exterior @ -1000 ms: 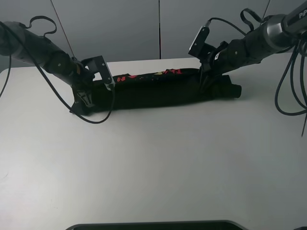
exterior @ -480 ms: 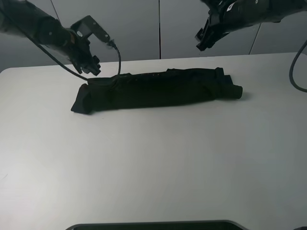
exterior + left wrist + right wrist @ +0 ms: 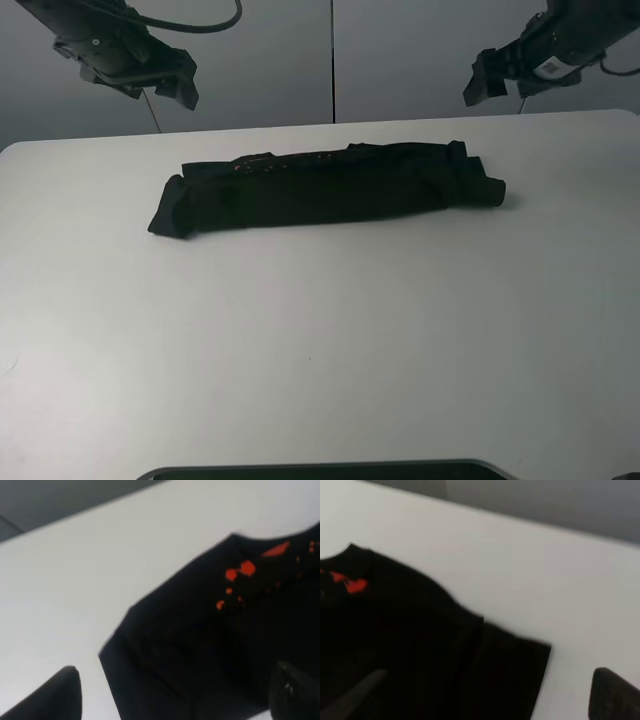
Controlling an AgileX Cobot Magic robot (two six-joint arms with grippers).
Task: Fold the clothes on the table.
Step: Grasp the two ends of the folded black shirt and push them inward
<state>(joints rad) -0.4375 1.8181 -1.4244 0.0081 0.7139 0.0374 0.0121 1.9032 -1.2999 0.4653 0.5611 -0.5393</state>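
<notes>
From the high camera, the black garment [image 3: 330, 185] lies on the white table [image 3: 320, 340] as a long folded band. The left fingers [image 3: 183, 90] hang in the air, well apart from its left end, above and behind it. The right fingers [image 3: 482, 85] hang likewise beyond its right end. Nothing is held.

In the left wrist view, the left fingers [image 3: 55, 697] stand wide open. Under and between them is one end of the garment [image 3: 210, 640] with small red print [image 3: 240, 570], and bare table [image 3: 75, 570] is beyond it.

In the right wrist view, the right fingers [image 3: 615, 695] are also spread open and empty. The garment's other end [image 3: 420, 640] lies below them, with a red mark [image 3: 350, 584] to the far side.
</notes>
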